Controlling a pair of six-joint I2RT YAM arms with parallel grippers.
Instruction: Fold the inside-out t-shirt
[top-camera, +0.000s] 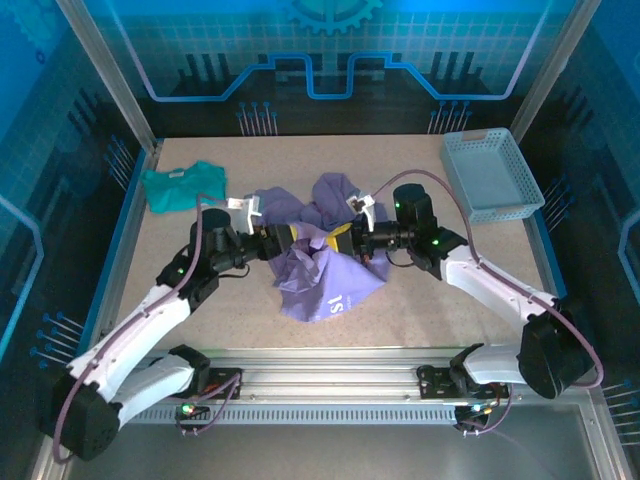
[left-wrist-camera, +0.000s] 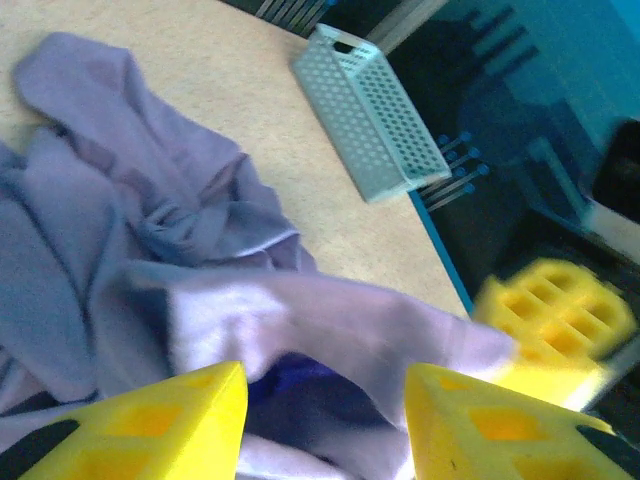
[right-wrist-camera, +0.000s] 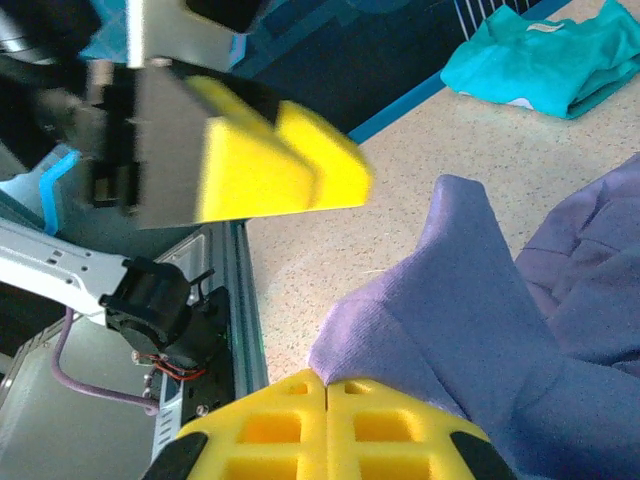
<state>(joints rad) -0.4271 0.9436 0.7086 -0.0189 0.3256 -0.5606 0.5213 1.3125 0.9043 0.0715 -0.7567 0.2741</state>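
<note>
Lavender cotton all bunched up mid-table is what you've got: the purple t-shirt (top-camera: 330, 290) sits crumpled in a heap on the speckled table (top-camera: 420, 300), roughly centred between the two arms, with a bit of white lettering showing on the near flap. It's nowhere near flat; you can see folds and ridges piled on each other.

Your left gripper (top-camera: 290, 240) and right gripper (top-camera: 342, 240) come in from either side and nearly meet nose to nose over the middle of the heap.

From the left wrist cam, the left gripper (left-wrist-camera: 325, 400) has its yellow fingers (left-wrist-camera: 190, 420) spread apart, and a pale fold of the shirt lies across the gap between them. So it's not clamped on anything. The other arm's yellow finger shows up blurry just off to the right.

From the right wrist cam, the right gripper (right-wrist-camera: 327, 385) has its fingers (right-wrist-camera: 270, 430) pressed tight together, and a ridge of purple fabric rises right from the tips, so it looks pinched onto the t-shirt.

The teal shirt (top-camera: 185, 185) lies at the far left of the table, well apart from the purple one. The light blue basket (top-camera: 492, 175) sits at the far right corner.
</note>
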